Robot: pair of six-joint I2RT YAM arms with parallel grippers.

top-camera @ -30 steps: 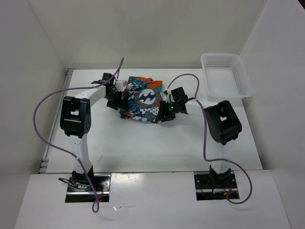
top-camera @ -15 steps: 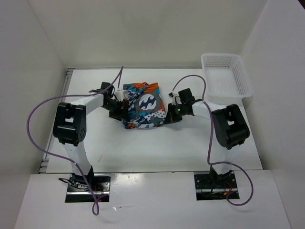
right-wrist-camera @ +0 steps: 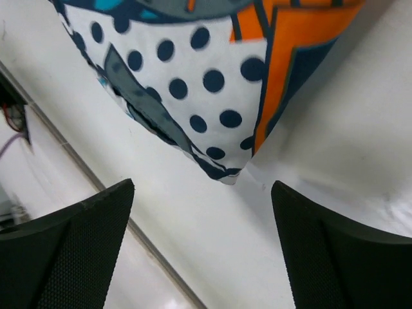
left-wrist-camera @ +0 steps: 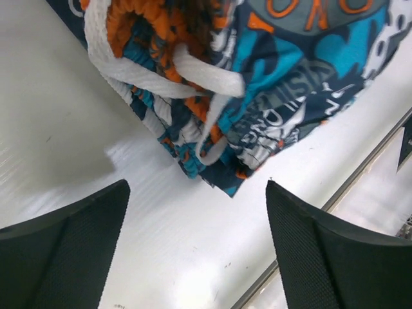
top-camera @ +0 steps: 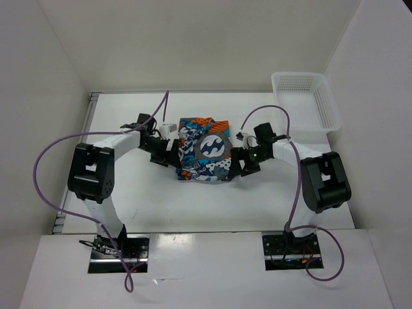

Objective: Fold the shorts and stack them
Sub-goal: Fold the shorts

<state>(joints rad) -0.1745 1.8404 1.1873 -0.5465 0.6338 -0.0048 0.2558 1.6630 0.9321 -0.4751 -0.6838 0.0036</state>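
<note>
The shorts lay as a compact folded bundle on the white table, about midway between its left and right edges and rather nearer the far edge than the near one, with a round grey emblem facing up. The left gripper sat just beside the bundle's left side and the right gripper just beside its right side. In the left wrist view the black fingers stood wide apart over bare tabletop, gripping nothing; beyond their tips lay the shorts' edge, crossed by a white drawstring. In the right wrist view that gripper's fingers were likewise spread wide and empty, and a polka-dotted corner of the shorts pointed toward the gap. A white mesh basket stood at the far right corner, well apart from the shorts
</note>
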